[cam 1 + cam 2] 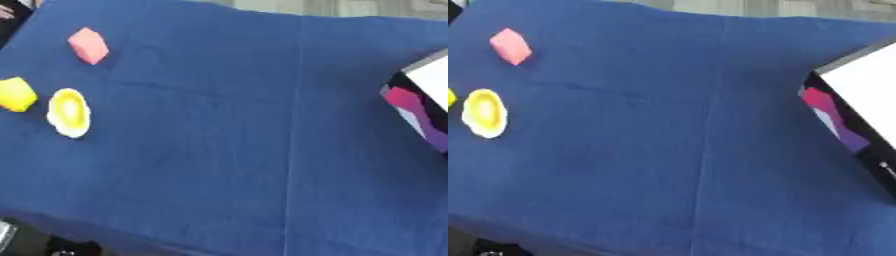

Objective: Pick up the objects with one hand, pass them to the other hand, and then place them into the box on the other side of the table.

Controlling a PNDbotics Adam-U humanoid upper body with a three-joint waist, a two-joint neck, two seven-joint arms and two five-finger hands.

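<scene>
Pink block (87, 45) near left edge (box (859, 100) far right).

A cloth (245, 140) covers the counter. Three small things lie near the counter's left edge: a block (88, 45) toward the far left corner, a cube (16, 94) nearer and right at the left edge, and a shallow round dish (68, 112) just right of the cube. Well apart, at the right edge, stands the box (859, 105).
</scene>
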